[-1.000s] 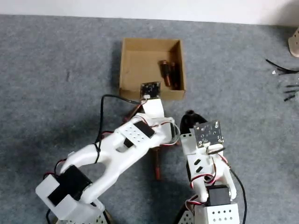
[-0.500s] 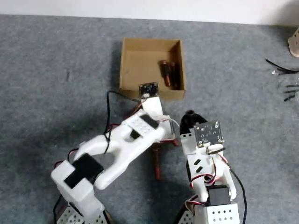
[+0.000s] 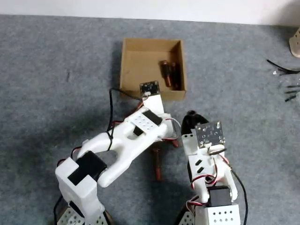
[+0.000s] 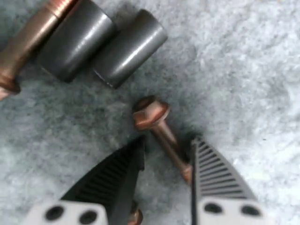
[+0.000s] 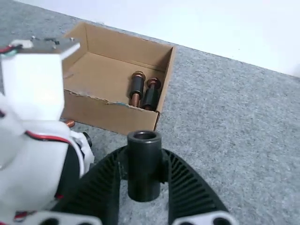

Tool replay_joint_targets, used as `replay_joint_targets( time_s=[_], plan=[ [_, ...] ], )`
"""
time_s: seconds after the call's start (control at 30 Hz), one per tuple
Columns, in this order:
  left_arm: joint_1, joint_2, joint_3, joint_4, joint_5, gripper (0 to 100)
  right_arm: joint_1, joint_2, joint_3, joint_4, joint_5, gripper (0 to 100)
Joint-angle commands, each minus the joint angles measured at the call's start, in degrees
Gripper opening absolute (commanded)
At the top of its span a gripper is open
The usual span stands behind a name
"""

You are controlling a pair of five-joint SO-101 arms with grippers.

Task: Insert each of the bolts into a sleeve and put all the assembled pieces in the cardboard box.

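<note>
In the left wrist view my left gripper [image 4: 168, 144] is open low over the carpet, its fingers either side of the shank of a copper bolt [image 4: 154, 119] lying flat. Just beyond lie an empty black sleeve [image 4: 129, 47] and a second sleeve [image 4: 75, 40] with a bolt [image 4: 28, 42] beside it. My right gripper [image 5: 143, 157] is shut on an upright black sleeve [image 5: 142, 176], seen from above as a dark shape [image 3: 189, 120] beside the left arm [image 3: 140, 129]. The cardboard box [image 3: 129, 65] holds two assembled pieces [image 3: 169, 74], side by side against its right wall [image 5: 165, 77].
Another copper bolt [image 3: 157, 164] lies on the carpet between the two arms. A further copper tip [image 4: 135, 218] shows under the left fingers. Black cables [image 3: 283, 79] and a pale object [image 3: 295, 42] lie at the far right. Grey carpet stretches left of the box.
The left arm's rear links have swung rightward and risen while its wrist stayed nearly in place by the box front. The right arm with its sleeve has not moved.
</note>
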Motion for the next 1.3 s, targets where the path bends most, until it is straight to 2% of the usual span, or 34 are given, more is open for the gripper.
replay_joint_targets(
  time_s=[0.0, 0.27, 0.47, 0.6, 0.77, 1.07, 1.27],
  plan=[
    [-1.71, 0.48, -0.84, 0.26, -2.73, 1, 0.13, -0.57, 2.24, -2.24, -0.26, 0.5],
    [-2.77, -1.10, -0.92, 0.26, -8.70, 0, 0.04, -0.57, 2.24, -2.24, -0.26, 0.5],
    [-6.29, -14.64, 4.35, -0.88, -14.33, 0, 0.04, -0.57, 2.15, -2.24, -0.26, 0.5],
    [-9.36, -27.12, 14.11, -9.05, -17.41, 0, -1.01, -0.57, 2.33, -2.24, -0.18, 0.5],
    [-9.89, -42.51, 26.95, -19.52, -21.36, 0, -4.09, -0.57, 2.59, -5.23, -0.18, 0.5],
    [-10.07, -64.04, 42.42, -31.21, -27.52, 0, -10.33, -0.57, 4.53, -5.41, -0.18, 0.5],
    [-9.71, -78.37, 52.79, -40.35, -33.58, 0, -15.52, -0.57, 5.23, -5.41, 4.84, 0.5]
  ],
)
